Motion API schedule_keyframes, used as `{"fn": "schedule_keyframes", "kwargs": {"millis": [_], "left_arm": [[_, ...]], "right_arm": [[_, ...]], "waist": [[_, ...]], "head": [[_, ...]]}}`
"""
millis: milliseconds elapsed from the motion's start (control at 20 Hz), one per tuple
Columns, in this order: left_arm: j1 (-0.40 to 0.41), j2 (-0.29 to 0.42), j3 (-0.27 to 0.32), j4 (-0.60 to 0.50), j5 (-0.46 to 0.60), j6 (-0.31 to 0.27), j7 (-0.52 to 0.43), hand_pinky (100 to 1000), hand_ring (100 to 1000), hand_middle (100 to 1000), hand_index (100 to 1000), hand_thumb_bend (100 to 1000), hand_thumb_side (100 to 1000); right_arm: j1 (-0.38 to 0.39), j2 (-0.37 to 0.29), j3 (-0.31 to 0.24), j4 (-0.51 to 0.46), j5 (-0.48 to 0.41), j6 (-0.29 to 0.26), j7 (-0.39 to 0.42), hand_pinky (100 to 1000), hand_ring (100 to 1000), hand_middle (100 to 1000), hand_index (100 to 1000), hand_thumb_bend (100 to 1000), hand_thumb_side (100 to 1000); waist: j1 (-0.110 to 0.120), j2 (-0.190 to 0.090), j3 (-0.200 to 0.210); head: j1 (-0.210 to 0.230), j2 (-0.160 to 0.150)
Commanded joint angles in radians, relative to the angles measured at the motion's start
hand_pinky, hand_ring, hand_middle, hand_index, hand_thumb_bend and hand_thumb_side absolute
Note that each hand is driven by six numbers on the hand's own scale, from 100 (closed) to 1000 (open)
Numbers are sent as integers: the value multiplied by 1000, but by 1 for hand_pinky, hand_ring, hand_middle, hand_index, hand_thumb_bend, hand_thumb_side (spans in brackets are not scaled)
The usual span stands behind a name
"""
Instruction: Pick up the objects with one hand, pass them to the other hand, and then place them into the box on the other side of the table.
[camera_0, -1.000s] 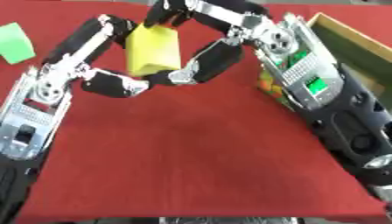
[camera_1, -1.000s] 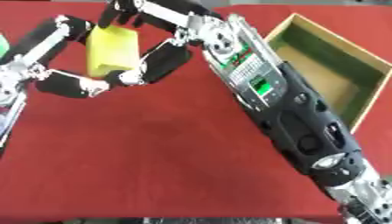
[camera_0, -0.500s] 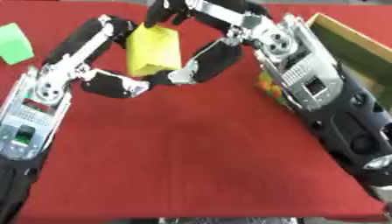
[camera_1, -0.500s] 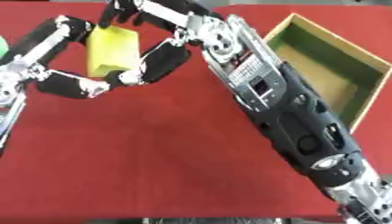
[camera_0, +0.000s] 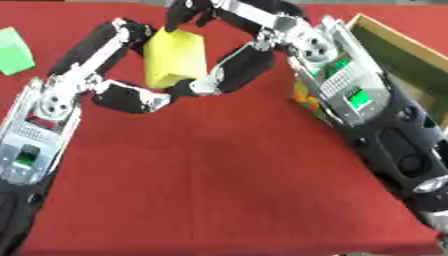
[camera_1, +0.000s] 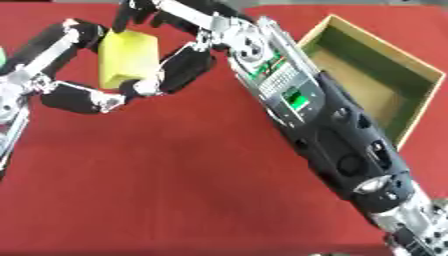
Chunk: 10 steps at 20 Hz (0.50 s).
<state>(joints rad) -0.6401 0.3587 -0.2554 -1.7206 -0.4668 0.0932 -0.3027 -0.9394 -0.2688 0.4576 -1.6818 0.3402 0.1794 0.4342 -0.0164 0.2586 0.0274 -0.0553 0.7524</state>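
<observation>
Yellow rectangular foam block (camera_0: 175, 57) is up off the red cloth-covered worktop (camera_0: 201, 185), held upright w/ a slight tilt, toward the far-left-centre of the view. Both hands are on it at once. Left hand (camera_0: 118, 75) comes in from the lower left; its black fingers curl round the block's left side and under its bottom edge, grasping the yellow block. Right hand (camera_1: 179, 47) reaches across from the right; fingers (camera_1: 140, 10) hook over the block's top edge and the thumb (camera_1: 179, 65) presses the block's right side near the bottom, so it too is clenched on the block. Thumb tip sits just beside the left hand's lower finger, approx touching. Open olive-green cardboard box w/ tan rim (camera_1: 385, 85) lies at the far right of the worktop, well apart from the block, partly behind the right forearm. Green block-shaped item (camera_0: 16, 45) sits at the far left edge, near the left arm but not touching. Small orange-and-green thing (camera_0: 306, 100) shows beside the right forearm, next to the box; can't make out what it is.
</observation>
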Motion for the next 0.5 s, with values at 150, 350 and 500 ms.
{"fn": "schedule_keyframes", "kwargs": {"millis": [150, 350, 500], "left_arm": [[-15, 1, 6, -27, 3, 0, 3, 685, 567, 457, 520, 246, 139], [-15, 0, 6, -27, 3, 0, 2, 684, 567, 457, 519, 247, 139], [-14, 0, 6, -26, 4, 1, 1, 684, 567, 457, 519, 247, 139]], "right_arm": [[-8, -19, -6, -18, 10, 3, 5, 837, 855, 804, 907, 582, 227], [-6, -21, -7, -22, 8, 9, 1, 837, 854, 799, 909, 594, 226], [-4, -21, -9, -25, 7, 13, -4, 837, 856, 795, 930, 608, 221]], "waist": [[4, -16, -2], [4, -15, -4], [5, -15, -5]], "head": [[-3, -9], [-3, -9], [-3, -8]]}}
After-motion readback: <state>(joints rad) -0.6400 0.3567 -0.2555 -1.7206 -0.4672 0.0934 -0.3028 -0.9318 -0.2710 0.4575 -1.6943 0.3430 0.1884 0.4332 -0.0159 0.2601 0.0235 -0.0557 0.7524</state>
